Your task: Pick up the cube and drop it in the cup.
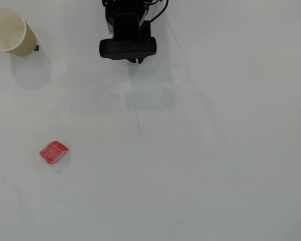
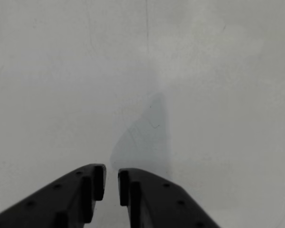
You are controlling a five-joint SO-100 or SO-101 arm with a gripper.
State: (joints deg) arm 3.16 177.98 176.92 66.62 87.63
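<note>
The cube (image 1: pixel 54 152), a small red block with whitish speckles, lies on the white table at the lower left of the overhead view. The cup (image 1: pixel 10 31), cream-tan with a white inside, stands upright in the top left corner with nothing in it. My black arm sits folded at the top centre, its gripper (image 1: pixel 136 60) far from both cube and cup. In the wrist view the gripper (image 2: pixel 111 175) is shut, only a thin slit between its two black fingers (image 2: pixel 88 187), holding nothing. Neither cube nor cup shows in the wrist view.
The white table (image 1: pixel 200 150) bears only faint scratches and the arm's shadow. A small dark mark (image 1: pixel 36 48) lies beside the cup's base.
</note>
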